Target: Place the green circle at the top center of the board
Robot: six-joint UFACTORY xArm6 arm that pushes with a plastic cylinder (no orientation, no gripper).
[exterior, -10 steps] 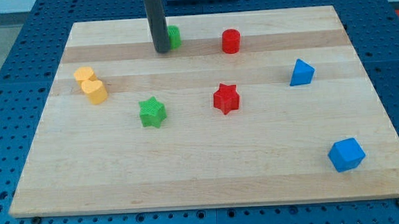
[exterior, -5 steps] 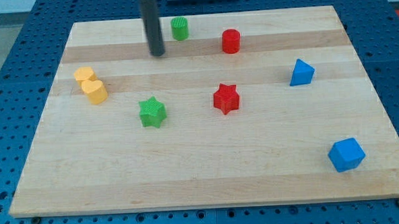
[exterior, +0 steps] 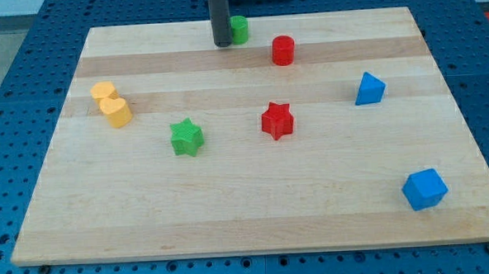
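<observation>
The green circle (exterior: 239, 28), a short green cylinder, stands near the top edge of the wooden board (exterior: 329, 183), a little left of the centre line. My tip (exterior: 222, 44) rests on the board against the green circle's left side. The dark rod rises straight up out of the view's top.
A red cylinder (exterior: 283, 50) stands just right and below the green circle. A red star (exterior: 277, 120) and a green star (exterior: 187, 137) lie mid-board. Two yellow blocks (exterior: 111, 103) sit at the left. A blue triangle (exterior: 370, 88) and a blue cube (exterior: 424, 189) are at the right.
My tip moved right and up, from left of the green circle to touching its left side. The green circle slid right and slightly up along the top edge.
</observation>
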